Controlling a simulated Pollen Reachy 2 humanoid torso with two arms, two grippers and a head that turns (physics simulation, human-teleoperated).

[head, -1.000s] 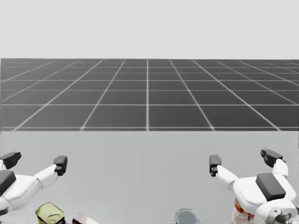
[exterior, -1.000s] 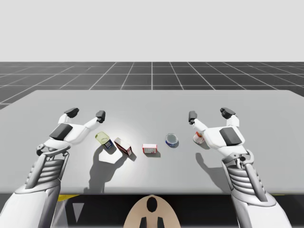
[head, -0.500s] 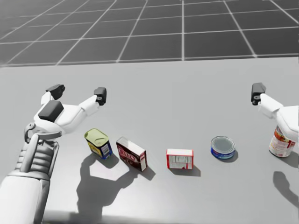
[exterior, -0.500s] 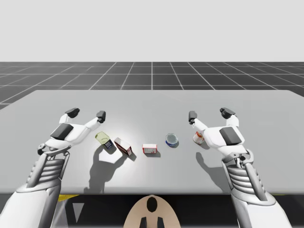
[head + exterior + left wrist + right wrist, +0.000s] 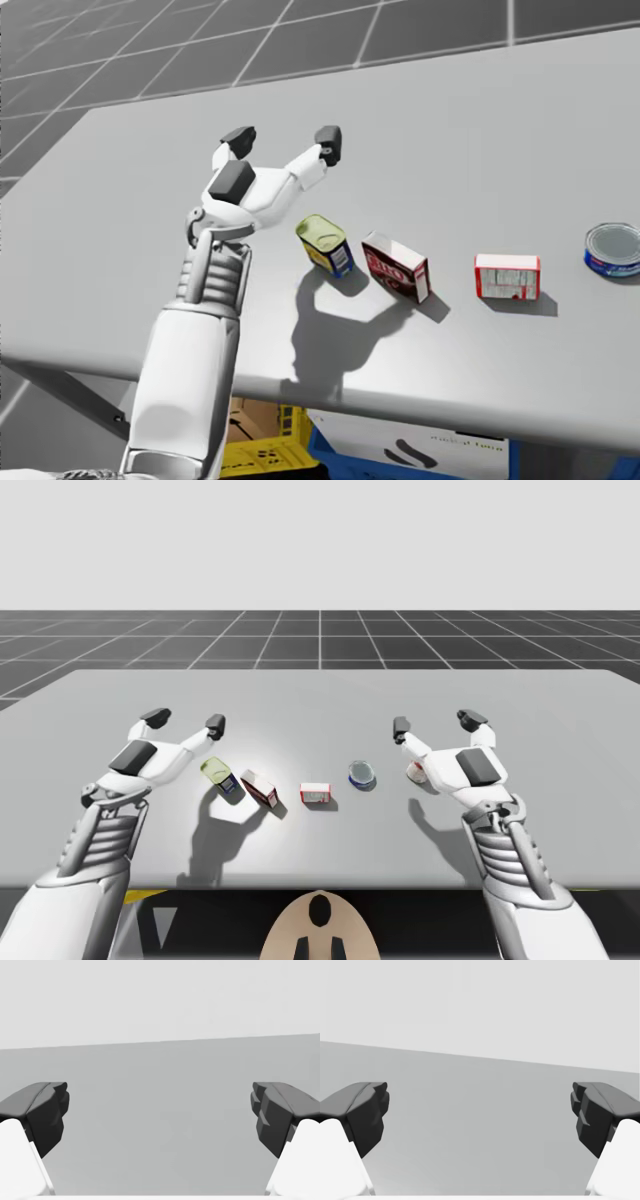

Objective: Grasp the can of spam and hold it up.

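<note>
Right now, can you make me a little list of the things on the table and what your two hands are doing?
target: blue rectangular can with a yellow top, standing on the table, untouched
left gripper: open, near that can, not touching it
right gripper: open, holding nothing, by a red and white can
others in the row: dark red box, white and red box, flat blue round can
</note>
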